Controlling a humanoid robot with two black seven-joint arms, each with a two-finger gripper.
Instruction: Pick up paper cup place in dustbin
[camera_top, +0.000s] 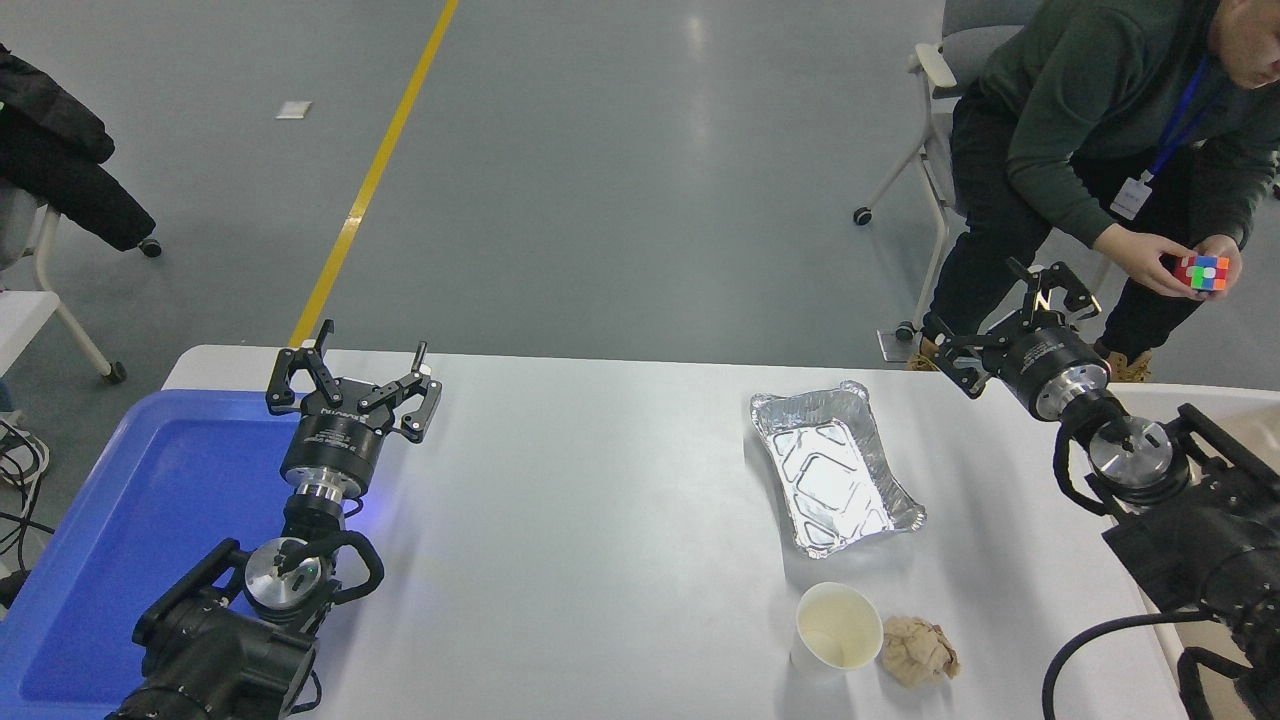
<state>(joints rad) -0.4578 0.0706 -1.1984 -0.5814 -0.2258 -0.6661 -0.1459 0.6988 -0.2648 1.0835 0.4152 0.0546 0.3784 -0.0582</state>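
Note:
The paper cup stands upright near the table's front edge, white with a cream inside. My right gripper is open and empty, raised over the table's far right corner, well behind and to the right of the cup. The dustbin shows only as a beige strip at the right edge, mostly hidden behind my right arm. My left gripper is open and parked at the lower left over the blue tray's edge.
A crumpled tan paper ball touches the cup's right side. A silver foil tray lies behind the cup. A blue plastic tray sits at the left. A seated person at the far right holds a coloured cube.

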